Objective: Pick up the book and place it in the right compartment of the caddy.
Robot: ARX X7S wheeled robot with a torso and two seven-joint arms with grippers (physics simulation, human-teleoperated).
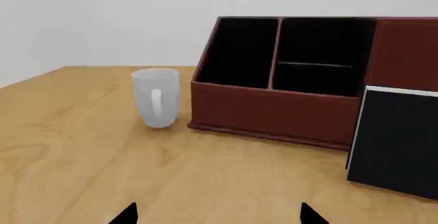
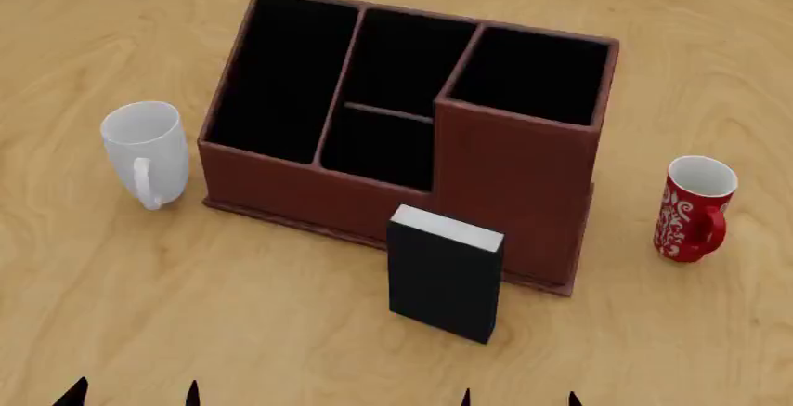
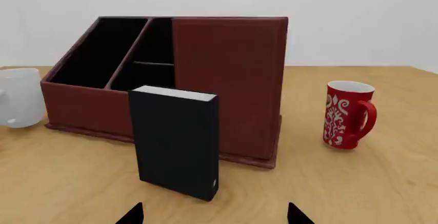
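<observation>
The black book [image 2: 444, 279] with white page edges stands upright on the wooden table, just in front of the reddish-brown caddy [image 2: 297, 192]. The caddy's right compartment [image 2: 533, 76] is the tall, black-lined section directly behind the book. The book also shows in the right wrist view [image 3: 176, 142] and at the edge of the left wrist view [image 1: 397, 142]. My left gripper [image 2: 133, 395] and right gripper [image 2: 519, 399] are both open and empty at the table's near edge, well short of the book. Only their fingertips [image 3: 131, 215] show.
A white mug [image 2: 145, 153] stands left of the caddy, also in the left wrist view [image 1: 157, 97]. A red patterned mug [image 2: 692, 207] stands to the caddy's right, also in the right wrist view [image 3: 347, 114]. Bare wooden table [image 2: 248, 332] lies between grippers and book.
</observation>
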